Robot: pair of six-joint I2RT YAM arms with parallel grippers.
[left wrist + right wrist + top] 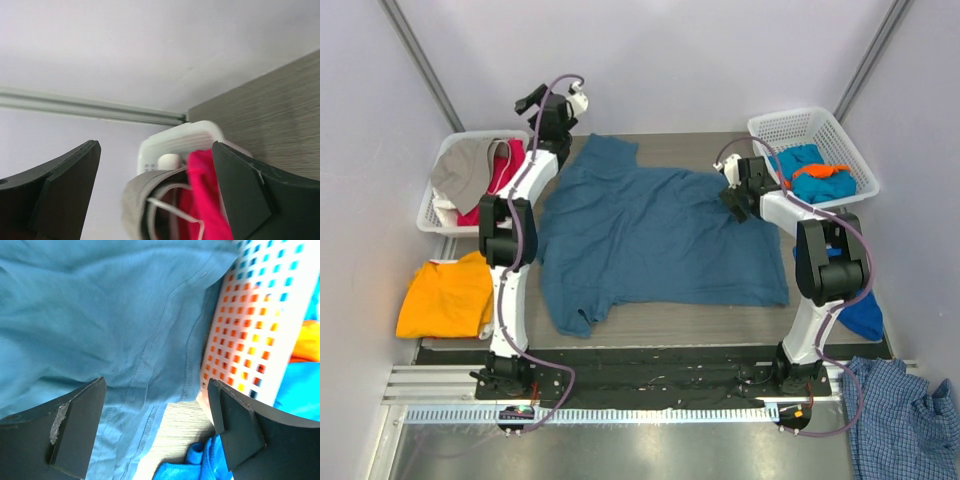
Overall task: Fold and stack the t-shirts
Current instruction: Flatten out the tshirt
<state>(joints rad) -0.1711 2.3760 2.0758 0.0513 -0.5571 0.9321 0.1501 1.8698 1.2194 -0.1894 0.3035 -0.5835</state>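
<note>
1. A smooth orange tee [445, 297] lies left of the left arm.
2. The large, wrinkled teal tee [660, 235] lies spread flat mid-table.
3. The right gripper [156, 385] hovers over its stitched seam, fingers apart.
4. The left gripper [155, 145], fingers apart and holding nothing, faces a white plastic basket [180, 132].

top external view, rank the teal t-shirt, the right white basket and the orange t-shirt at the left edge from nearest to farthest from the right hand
From the right hand:
1. Teal t-shirt, directly beneath it, table centre.
2. Right basket, just beyond it, far right corner.
3. Orange t-shirt, across the table, left edge.
</note>
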